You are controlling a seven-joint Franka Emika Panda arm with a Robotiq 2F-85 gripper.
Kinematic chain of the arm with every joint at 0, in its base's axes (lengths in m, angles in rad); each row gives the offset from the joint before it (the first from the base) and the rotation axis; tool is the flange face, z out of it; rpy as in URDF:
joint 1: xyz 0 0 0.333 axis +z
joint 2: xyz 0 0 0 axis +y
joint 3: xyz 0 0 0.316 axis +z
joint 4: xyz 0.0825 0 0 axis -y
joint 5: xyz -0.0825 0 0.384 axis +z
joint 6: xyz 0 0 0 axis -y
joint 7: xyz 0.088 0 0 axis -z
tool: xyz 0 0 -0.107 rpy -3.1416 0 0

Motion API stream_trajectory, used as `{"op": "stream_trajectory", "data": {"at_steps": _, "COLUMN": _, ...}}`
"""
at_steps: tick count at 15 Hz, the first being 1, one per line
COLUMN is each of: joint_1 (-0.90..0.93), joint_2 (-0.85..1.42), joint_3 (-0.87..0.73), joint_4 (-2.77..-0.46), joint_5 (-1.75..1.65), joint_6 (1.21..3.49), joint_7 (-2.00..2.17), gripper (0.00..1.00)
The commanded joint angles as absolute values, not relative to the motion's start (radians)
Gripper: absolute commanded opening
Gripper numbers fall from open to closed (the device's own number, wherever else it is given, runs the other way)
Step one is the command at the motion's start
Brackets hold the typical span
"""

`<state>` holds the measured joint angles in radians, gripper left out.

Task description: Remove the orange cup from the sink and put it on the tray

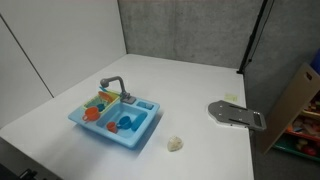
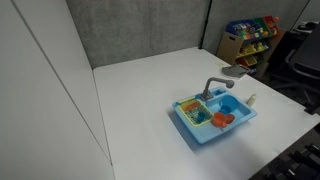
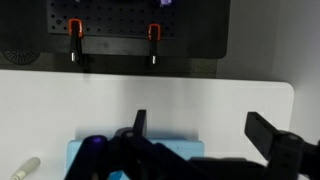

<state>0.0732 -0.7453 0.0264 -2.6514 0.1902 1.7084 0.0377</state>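
The light-blue toy sink (image 1: 140,132) with a grey curved faucet (image 1: 112,85) stands on the white table in both exterior views (image 2: 190,131). The orange cup (image 1: 92,114) sits in the basin that also holds a green and yellow rack. A small red piece (image 1: 113,126) lies in the other basin beside a blue item. In the wrist view my gripper (image 3: 203,130) is open and empty, high above the sink's light-blue edge (image 3: 150,148). The arm does not show in either exterior view. The grey tray (image 1: 237,114) lies flat on the table, apart from the sink.
A beige lump (image 1: 175,144) lies on the table near the sink's front corner. Grey walls stand behind the table. A black pegboard with orange-handled tools (image 3: 75,30) is past the table's edge in the wrist view. A shelf of colourful toys (image 2: 250,32) stands off the table.
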Motion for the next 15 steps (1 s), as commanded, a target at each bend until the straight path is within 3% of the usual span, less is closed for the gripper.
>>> {"op": "stream_trajectory", "data": {"at_steps": 1, "joint_1": 0.048, "joint_2": -0.667, "joint_3": 0.044, "joint_4": -2.560, "joint_5": 0.186, "joint_6": 1.712, "joint_7": 0.070, "gripper": 1.00}}
{"op": "stream_trajectory", "data": {"at_steps": 14, "joint_1": -0.028, "joint_2": -0.395, "joint_3": 0.086, "joint_4": -2.473, "joint_5": 0.101, "joint_6": 2.007, "joint_7": 0.278, "gripper": 1.00}}
{"op": "stream_trajectory", "data": {"at_steps": 15, "joint_1": -0.007, "joint_2": -0.448, "joint_3": 0.081, "joint_4": -2.520, "joint_5": 0.122, "joint_6": 2.007, "joint_7": 0.246, "gripper": 1.00}}
